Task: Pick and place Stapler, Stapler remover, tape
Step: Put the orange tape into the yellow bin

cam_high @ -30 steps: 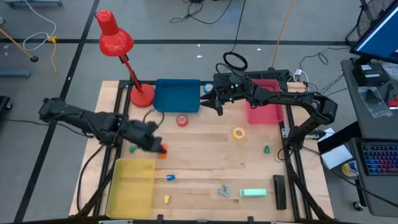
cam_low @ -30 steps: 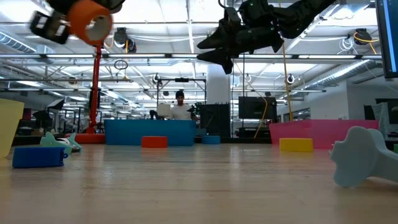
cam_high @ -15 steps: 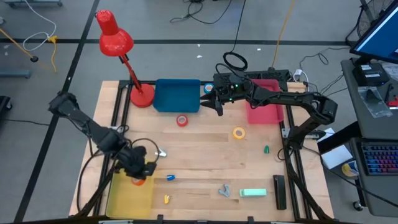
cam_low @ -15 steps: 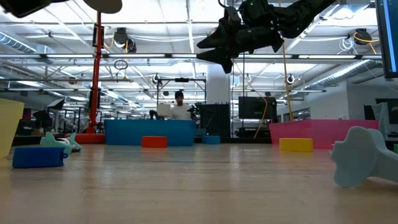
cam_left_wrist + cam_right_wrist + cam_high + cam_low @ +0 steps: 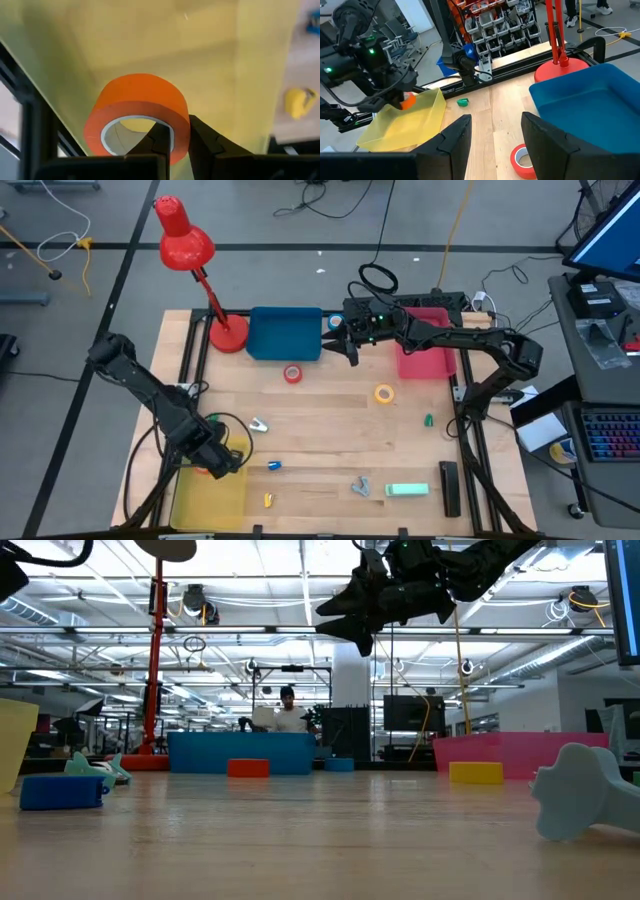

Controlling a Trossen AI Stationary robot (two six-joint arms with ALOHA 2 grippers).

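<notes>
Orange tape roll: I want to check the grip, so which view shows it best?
The left wrist view: the orange tape roll fills it, its wall pinched between the left gripper fingers over the yellow bin. The high and right wrist views show an orange speck; the low view shows nothing.

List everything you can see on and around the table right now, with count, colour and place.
Tape: orange held over yellow bin; red by blue bin; yellow mid-table; blue at back, by blue bin's right end.
Bins: yellow front left, blue back, pink back right.
Lamp: one, red, back left.
Stapler: one, mint, front right.
Remover: one, grey, beside stapler.
Left tool: shut on orange tape.
Right tool: open, above red tape.
</notes>
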